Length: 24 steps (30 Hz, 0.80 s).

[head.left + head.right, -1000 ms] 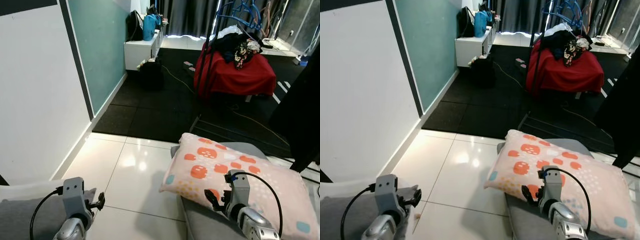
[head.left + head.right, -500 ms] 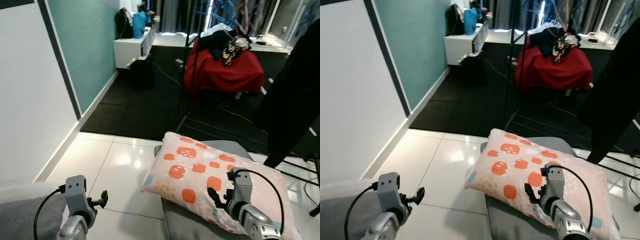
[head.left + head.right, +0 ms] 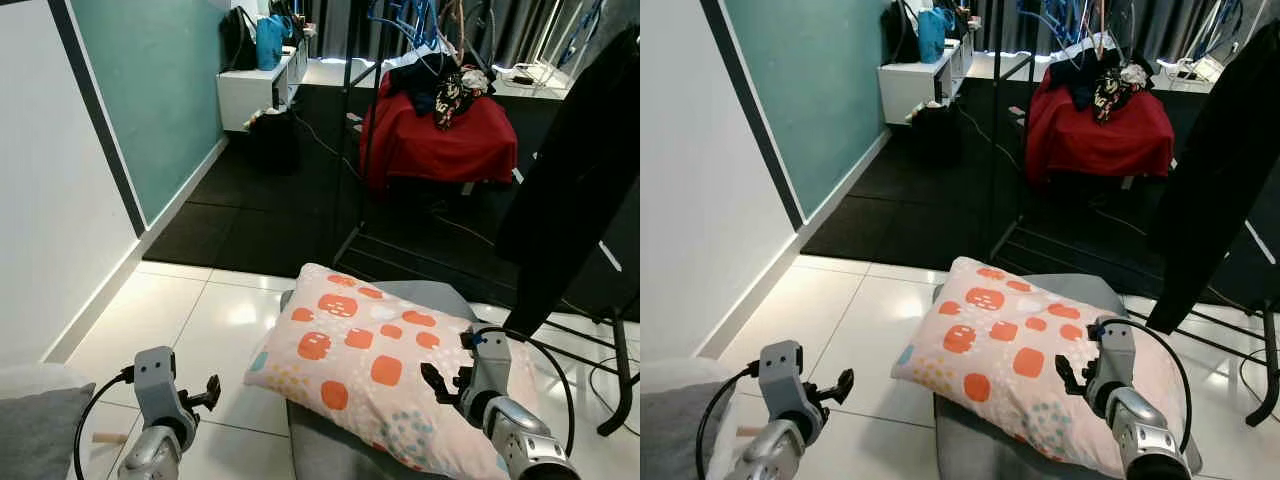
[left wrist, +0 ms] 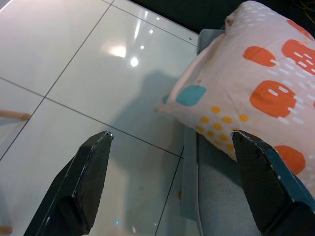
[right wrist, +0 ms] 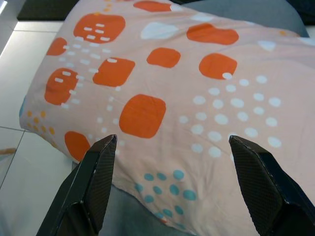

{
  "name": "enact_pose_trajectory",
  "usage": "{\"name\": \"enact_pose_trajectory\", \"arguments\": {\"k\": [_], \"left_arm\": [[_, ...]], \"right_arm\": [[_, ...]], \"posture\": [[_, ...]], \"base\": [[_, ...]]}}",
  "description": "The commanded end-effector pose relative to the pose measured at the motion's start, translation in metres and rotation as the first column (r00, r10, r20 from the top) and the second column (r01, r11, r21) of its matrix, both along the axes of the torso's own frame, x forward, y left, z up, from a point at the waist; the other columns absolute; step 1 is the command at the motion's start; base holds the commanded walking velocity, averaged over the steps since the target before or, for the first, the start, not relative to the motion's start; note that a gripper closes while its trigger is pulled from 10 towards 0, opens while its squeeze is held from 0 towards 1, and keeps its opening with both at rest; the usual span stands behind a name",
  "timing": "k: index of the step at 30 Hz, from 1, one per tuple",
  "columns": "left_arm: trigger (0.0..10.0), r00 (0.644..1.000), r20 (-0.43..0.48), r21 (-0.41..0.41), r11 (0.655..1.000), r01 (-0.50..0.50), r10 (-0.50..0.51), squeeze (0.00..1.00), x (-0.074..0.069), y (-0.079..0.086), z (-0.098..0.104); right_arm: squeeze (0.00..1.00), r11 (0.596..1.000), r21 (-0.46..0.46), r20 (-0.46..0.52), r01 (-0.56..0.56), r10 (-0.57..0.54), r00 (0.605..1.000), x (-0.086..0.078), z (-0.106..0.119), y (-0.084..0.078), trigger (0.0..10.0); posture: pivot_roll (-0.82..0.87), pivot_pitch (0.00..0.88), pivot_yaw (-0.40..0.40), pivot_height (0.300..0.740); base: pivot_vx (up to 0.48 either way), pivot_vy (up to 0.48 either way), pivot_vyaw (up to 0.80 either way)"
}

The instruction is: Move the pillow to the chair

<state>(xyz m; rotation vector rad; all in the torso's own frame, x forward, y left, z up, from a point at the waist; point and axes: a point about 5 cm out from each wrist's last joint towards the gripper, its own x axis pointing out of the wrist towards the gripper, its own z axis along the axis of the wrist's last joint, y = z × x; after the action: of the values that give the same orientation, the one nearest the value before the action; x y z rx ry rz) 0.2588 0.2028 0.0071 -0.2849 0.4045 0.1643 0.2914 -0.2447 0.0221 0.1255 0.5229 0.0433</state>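
I'm seeing the pale pink pillow with orange blotches and teal dots (image 3: 375, 375) lying flat on the grey upholstered chair seat (image 3: 1060, 290), one corner overhanging the glossy white tiled floor (image 3: 190, 320). So I'm judging the move itself as not yet begun: the pillow is resting where it was with nothing holding it.

The right gripper (image 5: 172, 189) is hovering just above the pillow, fingers spread wide, gripping nothing. The left gripper (image 4: 170, 189) is hanging over the floor beside the chair's edge, also spread wide and empty.

What I'm reading as left: the whole move, starting with lining the grippers up with the pillow. I'm not seeing any contact between the fingers and the fabric, though the gap is hard to judge. Beyond the chair, a black clothes rack (image 3: 580, 200) is standing near.
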Motion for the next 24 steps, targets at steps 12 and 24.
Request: {"name": "enact_pose_trajectory", "arguments": {"k": [12,24], "left_arm": [[10.0,1.0,0.007,0.047,0.999,-0.016,0.015,0.0,0.0,0.011,0.003],[10.0,0.986,0.108,0.286,0.954,0.092,-0.127,0.0,0.01,0.022,0.029]], "right_arm": [[0.0,0.992,0.062,-0.104,0.113,-0.106,0.989,0.007,0.0,-0.004,10.0],[0.0,0.92,0.15,-0.15,0.361,-0.34,0.928,0.006,0.006,-0.034,10.0]], "posture": [[-0.17,0.05,-0.039,0.715],[-0.17,0.05,-0.04,0.675]], "base": [[0.0,0.0,0.0],[0.0,0.0,0.0]]}}
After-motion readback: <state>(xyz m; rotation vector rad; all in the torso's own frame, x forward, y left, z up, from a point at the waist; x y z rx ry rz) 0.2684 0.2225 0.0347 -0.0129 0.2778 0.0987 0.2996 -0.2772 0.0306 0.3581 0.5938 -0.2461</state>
